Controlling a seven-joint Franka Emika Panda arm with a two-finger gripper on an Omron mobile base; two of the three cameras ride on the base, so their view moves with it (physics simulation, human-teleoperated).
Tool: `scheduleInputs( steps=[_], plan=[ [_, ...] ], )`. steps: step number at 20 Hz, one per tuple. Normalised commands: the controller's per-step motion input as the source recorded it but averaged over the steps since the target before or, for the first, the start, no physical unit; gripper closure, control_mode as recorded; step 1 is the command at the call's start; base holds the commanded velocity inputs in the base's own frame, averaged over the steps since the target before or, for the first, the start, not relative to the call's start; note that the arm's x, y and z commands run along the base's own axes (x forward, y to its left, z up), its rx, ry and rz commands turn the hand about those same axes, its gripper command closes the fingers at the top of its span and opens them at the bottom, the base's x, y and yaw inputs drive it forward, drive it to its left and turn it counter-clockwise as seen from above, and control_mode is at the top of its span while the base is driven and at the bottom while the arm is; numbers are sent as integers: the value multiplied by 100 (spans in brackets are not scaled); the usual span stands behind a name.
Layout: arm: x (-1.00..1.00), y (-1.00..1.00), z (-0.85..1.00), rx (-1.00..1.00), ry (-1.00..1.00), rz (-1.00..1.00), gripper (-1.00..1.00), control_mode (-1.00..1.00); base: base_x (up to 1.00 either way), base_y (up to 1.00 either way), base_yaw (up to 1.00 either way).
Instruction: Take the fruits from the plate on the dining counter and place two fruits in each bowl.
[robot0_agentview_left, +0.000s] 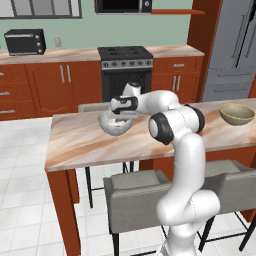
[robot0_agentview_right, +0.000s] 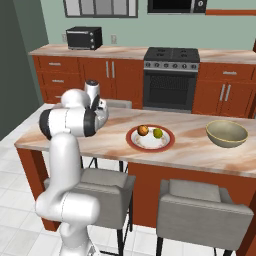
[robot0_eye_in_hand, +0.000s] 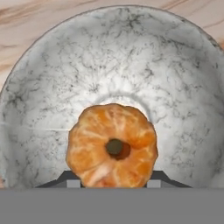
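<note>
Left base view: the arm is reaching over the table (robot0_agentview_left: 90, 145), the gripper (robot0_agentview_left: 119, 118) hanging inside the whitish-grey bowl's (robot0_agentview_left: 111, 126) rim; the olive-tan bowl (robot0_agentview_left: 236, 114) is sitting well apart near the far edge. Right base view: the plate (robot0_agentview_right: 150, 138) is carrying an orange fruit (robot0_agentview_right: 143, 130) and a yellow-green fruit (robot0_agentview_right: 157, 133), bare marble lying around it. Hand view: jaws are pinching an orange-brown fruit (robot0_eye_in_hand: 112, 146) over the bowl's floor.

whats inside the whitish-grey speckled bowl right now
One orange ribbed fruit shows in the whitish-grey speckled bowl, with the gripper shut on it. The bowl floor under the fruit is covered, so anything lying there cannot be seen.
</note>
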Motion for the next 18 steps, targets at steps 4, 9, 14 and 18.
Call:
scheduleInputs(
  steps=[4,9,14,18],
  plan=[
    [0,4,-45,-1,0,0,-100,-100,0,0,0],
    [0,0,-3,0,-1,0,-100,-100,0,0,0],
    [0,0,1,0,-1,0,-100,-100,0,0,0],
    [-39,-30,44,0,-8,0,-100,-100,0,0,0]
  ],
)
